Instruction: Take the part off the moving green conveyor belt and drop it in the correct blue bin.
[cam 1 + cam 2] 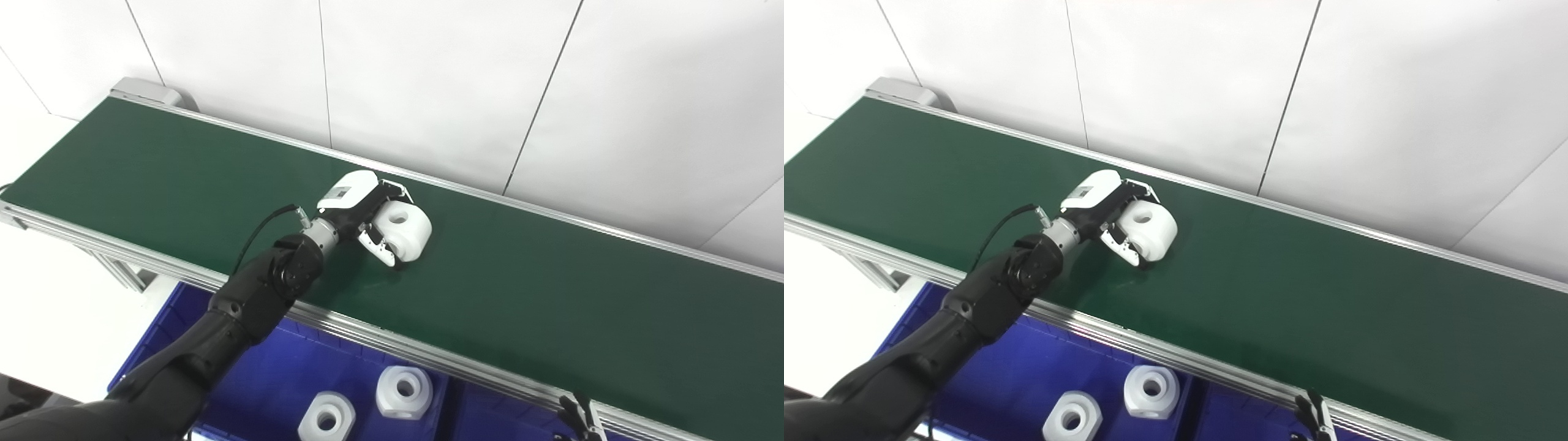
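A white part with a round hole lies on the green conveyor belt near its middle. My left hand reaches over the belt from the lower left and wraps the part, with fingers over its far side and the thumb on its near side. The part still looks to be down on the belt. The same grasp shows in the right eye view. Only the fingertips of my right hand show at the bottom edge, below the belt's near rail.
A blue bin sits below the belt's near rail, under my left arm, holding two white hex-shaped parts. A second blue compartment lies to its right. A white wall runs behind the belt.
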`<state>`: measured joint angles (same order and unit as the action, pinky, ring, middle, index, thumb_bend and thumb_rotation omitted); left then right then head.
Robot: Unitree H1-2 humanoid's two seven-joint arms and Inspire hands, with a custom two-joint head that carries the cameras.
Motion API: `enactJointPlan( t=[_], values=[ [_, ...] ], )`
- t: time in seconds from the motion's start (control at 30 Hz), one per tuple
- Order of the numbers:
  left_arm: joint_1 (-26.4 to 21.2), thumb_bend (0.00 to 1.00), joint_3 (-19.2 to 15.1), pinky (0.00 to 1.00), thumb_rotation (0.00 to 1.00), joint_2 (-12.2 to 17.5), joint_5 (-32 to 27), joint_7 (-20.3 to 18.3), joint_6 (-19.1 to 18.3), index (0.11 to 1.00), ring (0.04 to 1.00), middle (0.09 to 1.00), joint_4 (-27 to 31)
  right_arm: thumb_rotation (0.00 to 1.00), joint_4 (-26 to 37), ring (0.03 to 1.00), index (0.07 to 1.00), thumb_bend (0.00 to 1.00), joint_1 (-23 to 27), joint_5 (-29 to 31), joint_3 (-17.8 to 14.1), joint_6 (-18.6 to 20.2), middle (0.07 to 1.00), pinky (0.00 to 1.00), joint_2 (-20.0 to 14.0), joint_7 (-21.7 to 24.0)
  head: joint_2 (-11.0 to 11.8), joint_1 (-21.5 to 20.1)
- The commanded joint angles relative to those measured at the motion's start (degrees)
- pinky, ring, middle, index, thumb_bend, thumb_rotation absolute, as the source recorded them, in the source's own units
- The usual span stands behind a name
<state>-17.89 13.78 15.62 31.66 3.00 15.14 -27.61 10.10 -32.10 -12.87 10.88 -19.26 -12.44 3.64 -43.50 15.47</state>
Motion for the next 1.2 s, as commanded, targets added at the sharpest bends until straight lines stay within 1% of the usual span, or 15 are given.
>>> enactJointPlan(
  t=[0.0, 0.13, 0.3, 0.5, 0.53, 0.63, 0.67, 0.7, 0.73, 0.87, 0.9, 1.0, 1.07, 1.1, 1.17],
  values=[
    [-0.83, 0.5, -1.16, 0.5, 0.0, 0.29, -2.43, 1.31, 2.64, 0.488, 0.456, 0.514, 0.72, 0.41, 1.5, 0.903, 0.996, 0.95, -0.51, 0.24, -0.37, -3.73, 0.935, 0.78, 0.3, -0.65, -0.16, -0.3],
    [0.6, 0.5, -1.9, 0.49, 0.0, 0.63, -4.04, 1.52, 4.13, 0.492, 0.449, 0.515, 2.35, 0.41, 1.58, 0.898, 0.994, 0.95, -0.58, -0.3, -0.31, -4.0, 0.929, 0.77, 0.41, -0.88, -0.47, -1.15],
    [5.12, 0.5, -3.64, 0.47, 0.0, 1.39, -6.1, 0.74, 5.42, 0.497, 0.444, 0.511, 9.85, 0.4, 2.45, 0.894, 0.989, 0.95, -1.04, -0.22, -0.22, -3.55, 0.922, 0.77, 0.63, -0.75, -1.53, -2.69],
    [11.55, 0.48, -5.15, 0.35, 0.0, 2.57, -7.56, -0.69, 6.05, 0.496, 0.457, 0.525, 20.21, 0.41, 3.97, 0.896, 0.986, 0.95, -1.54, 0.09, -0.08, -2.34, 0.923, 0.77, 0.71, -0.25, -3.48, -4.37],
    [12.45, 0.47, -5.41, 0.34, 0.0, 2.79, -7.85, -1.14, 5.92, 0.495, 0.459, 0.524, 21.71, 0.41, 4.38, 0.896, 0.985, 0.95, -1.66, 0.03, -0.05, -1.98, 0.923, 0.77, 0.77, -0.18, -4.53, -5.2],
    [16.32, 0.47, -5.92, 0.34, 0.0, 3.18, -11.51, -3.8, 5.28, 0.5, 0.453, 0.532, 26.16, 0.42, 5.17, 0.897, 0.985, 0.95, -1.77, -0.48, -0.01, -1.41, 0.926, 0.78, 0.9, -0.14, -5.38, -5.65],
    [17.51, 0.47, -5.95, 0.34, 0.0, 3.46, -12.49, -4.9, 4.96, 0.502, 0.45, 0.534, 27.42, 0.42, 5.52, 0.896, 0.985, 0.95, -1.79, -0.47, 0.04, -1.11, 0.926, 0.78, 0.96, -0.05, -6.31, -6.09],
    [18.57, 0.47, -5.9, 0.35, 0.0, 3.83, -12.9, -5.71, 5.08, 0.504, 0.451, 0.532, 28.39, 0.42, 5.76, 0.895, 0.985, 0.95, -1.77, -0.51, 0.07, -0.88, 0.926, 0.78, 1.03, 0.0, -6.31, -6.09],
    [19.54, 0.47, -5.95, 0.35, 0.0, 4.17, -12.95, -6.31, 5.2, 0.504, 0.454, 0.528, 29.35, 0.42, 6.14, 0.892, 0.985, 0.95, -1.77, -0.59, 0.08, -0.52, 0.925, 0.78, 1.15, 0.04, -7.42, -6.25],
    [24.32, 0.47, -6.48, 0.34, 0.0, 4.93, -12.77, -7.64, 5.2, 0.502, 0.452, 0.532, 33.2, 0.41, 7.88, 0.898, 0.986, 0.95, -1.53, 0.47, 0.19, 1.26, 0.925, 0.79, 1.43, 0.75, -9.47, -6.83],
    [25.24, 0.49, -6.6, 0.28, 0.0, 4.95, -13.06, -7.99, 4.73, 0.492, 0.446, 0.513, 33.91, 0.4, 8.17, 0.903, 0.983, 0.95, -1.49, 0.82, 0.16, 1.6, 0.924, 0.79, 1.54, 0.9, -9.47, -6.83],
    [28.65, 0.5, -6.44, 0.29, 0.0, 5.42, -13.23, -9.14, 5.35, 0.488, 0.447, 0.506, 35.35, 0.4, 8.76, 0.895, 0.98, 0.95, -1.01, 0.18, -0.07, 2.2, 0.921, 0.79, 1.89, 0.95, -10.39, -7.22],
    [30.5, 0.5, -6.05, 0.26, 0.0, 5.92, -12.81, -9.87, 6.4, 0.488, 0.444, 0.503, 35.8, 0.4, 8.99, 0.886, 0.979, 0.95, -0.73, 0.07, -0.2, 2.7, 0.918, 0.79, 1.96, 1.03, -10.43, -7.42],
    [31.35, 0.5, -5.86, 0.32, 0.0, 6.07, -12.35, -10.18, 6.6, 0.493, 0.422, 0.513, 36.1, 0.41, 9.14, 0.883, 0.979, 0.95, -0.62, 0.1, -0.3, 3.02, 0.916, 0.79, 2.01, 1.06, -10.48, -7.44],
    [32.72, 0.5, -5.43, 0.47, 0.0, 6.33, -11.19, -10.79, 6.83, 0.483, 0.463, 0.509, 36.78, 0.41, 9.18, 0.88, 0.977, 0.96, -0.39, 0.35, -0.53, 3.27, 0.913, 0.78, 1.96, 1.09, -10.46, -7.64]
  ],
)
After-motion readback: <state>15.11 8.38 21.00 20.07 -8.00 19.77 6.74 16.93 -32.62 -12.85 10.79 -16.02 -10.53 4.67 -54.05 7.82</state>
